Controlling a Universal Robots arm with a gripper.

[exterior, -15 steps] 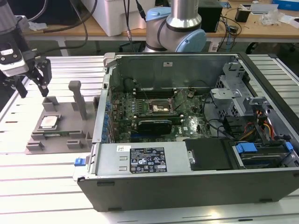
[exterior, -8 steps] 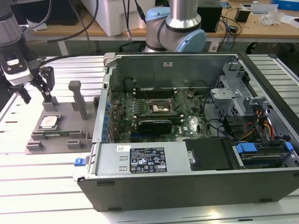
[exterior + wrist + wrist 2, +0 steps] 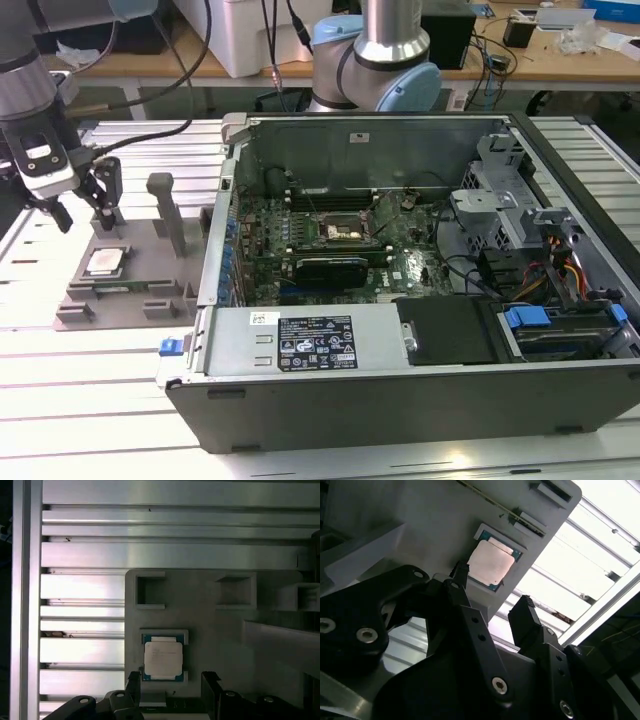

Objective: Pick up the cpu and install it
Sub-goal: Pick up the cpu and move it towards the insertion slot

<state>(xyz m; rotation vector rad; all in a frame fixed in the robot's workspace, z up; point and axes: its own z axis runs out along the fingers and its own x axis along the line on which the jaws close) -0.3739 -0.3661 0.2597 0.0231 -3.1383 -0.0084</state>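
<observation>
Exterior view's left: pincer [image 3: 80, 204] hovers over grey tray [image 3: 130, 300] on slatted desk [image 3: 100, 390], fingers spread wide, gripping nothing. Cpu [image 3: 105, 262] lies flat in tray recess beneath pincer, untouched. Upright tray post [image 3: 165, 212] stands just beside, toward case. Further right: open computer case [image 3: 400, 400], motherboard [image 3: 400, 270] inside, socket [image 3: 345, 228] behind long black expansion card [image 3: 335, 266].

The cpu [image 3: 163, 660], a flat square chip topped in silver-grey, was seated level in a grey holder's [image 3: 210, 620] recess.
</observation>
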